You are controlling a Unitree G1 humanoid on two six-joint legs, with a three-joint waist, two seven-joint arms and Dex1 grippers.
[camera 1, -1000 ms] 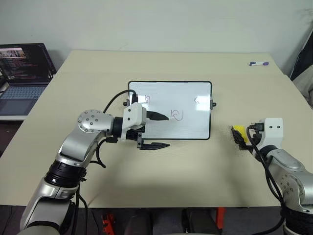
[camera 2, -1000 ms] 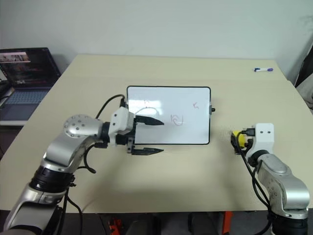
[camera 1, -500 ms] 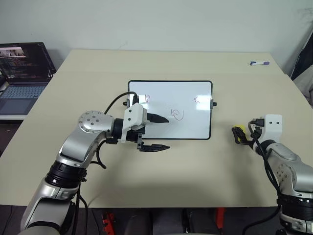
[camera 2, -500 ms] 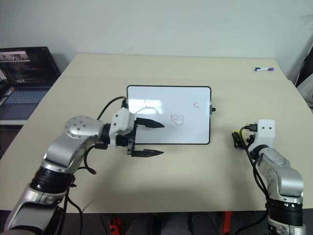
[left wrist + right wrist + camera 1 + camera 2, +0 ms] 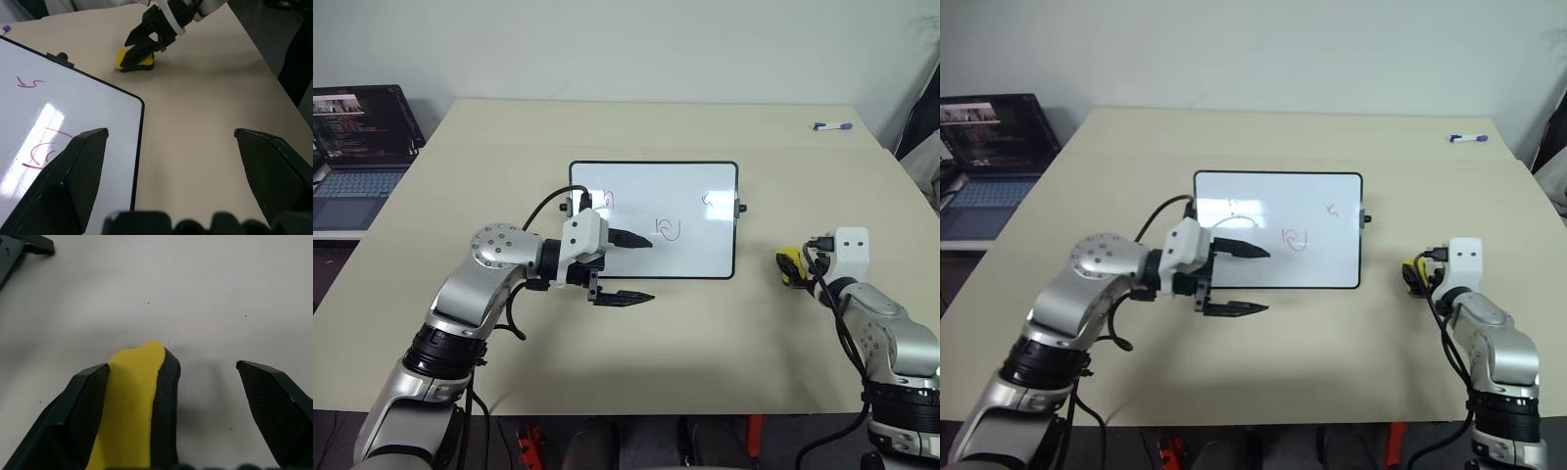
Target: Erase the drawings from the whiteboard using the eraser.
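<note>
Straddling the eraser (image 5: 132, 406) with the right hand (image 5: 1417, 277) spread wide at the whiteboard's (image 5: 695, 259) three o'clock on the surface (image 5: 705, 333), seemingly off-centre, risking nudging it aside on closing.

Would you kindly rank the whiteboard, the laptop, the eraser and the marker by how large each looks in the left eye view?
1. whiteboard
2. laptop, cut off by the picture's edge, so only its visible part is ranked
3. eraser, partly hidden by the right hand
4. marker, farther from the camera, so its rank below the eraser is unsure
</note>
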